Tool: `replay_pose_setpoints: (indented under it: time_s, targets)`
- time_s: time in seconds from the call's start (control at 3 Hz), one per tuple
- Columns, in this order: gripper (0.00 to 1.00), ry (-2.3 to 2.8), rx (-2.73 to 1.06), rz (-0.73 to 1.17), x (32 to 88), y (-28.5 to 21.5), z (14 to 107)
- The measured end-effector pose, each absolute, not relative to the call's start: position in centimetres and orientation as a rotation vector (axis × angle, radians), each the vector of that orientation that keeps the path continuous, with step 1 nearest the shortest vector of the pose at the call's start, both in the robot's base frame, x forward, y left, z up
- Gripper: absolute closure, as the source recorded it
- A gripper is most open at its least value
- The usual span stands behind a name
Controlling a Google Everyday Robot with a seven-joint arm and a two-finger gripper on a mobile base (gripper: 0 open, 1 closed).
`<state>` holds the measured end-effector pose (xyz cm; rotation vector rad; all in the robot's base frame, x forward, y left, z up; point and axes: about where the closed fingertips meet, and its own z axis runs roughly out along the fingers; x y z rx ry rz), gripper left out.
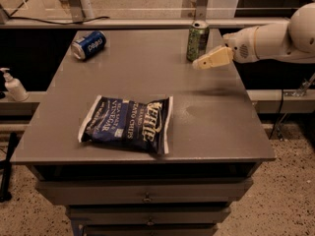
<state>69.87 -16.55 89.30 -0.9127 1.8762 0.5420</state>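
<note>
Standing upright at the far right of the surface, a green drink can (198, 41) is the thing closest to the robot. Its top is toward the camera and its printed side is too dim to read.

Just beside the can, on its right and slightly nearer, is the pincer (201, 64), a pale beige wedge whose tip points left and down toward the can's base. Whether the tip touches the can cannot be told, and whether the pincer is released or clenched cannot be told either. It holds nothing that can be seen. It hangs above the surface, and its faint shadow falls on the grey top a little nearer. The white arm (275, 36) behind it reaches in from the right edge of the scene.

The surface (221, 117) is a plain grey tabletop. On its near left half a dark blue bag of chips (127, 123) lies flat, well apart from the can. At the far left corner a blue drink can (88, 44) lies on its side.

Below the front edge are grey drawers (147, 196). Off the surface, on a lower ledge at the far left, stands a white pump bottle (14, 85).
</note>
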Motion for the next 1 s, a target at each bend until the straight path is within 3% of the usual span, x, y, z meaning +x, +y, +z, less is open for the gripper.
replay_pose_setpoints:
  time_s: [0.33,1.0]
  targets:
    - [0.0,1.746,-0.878,0.591,74.8,-12.4,89.0]
    - [0.0,1.746,-0.834,0.593,74.2,-12.5,86.4]
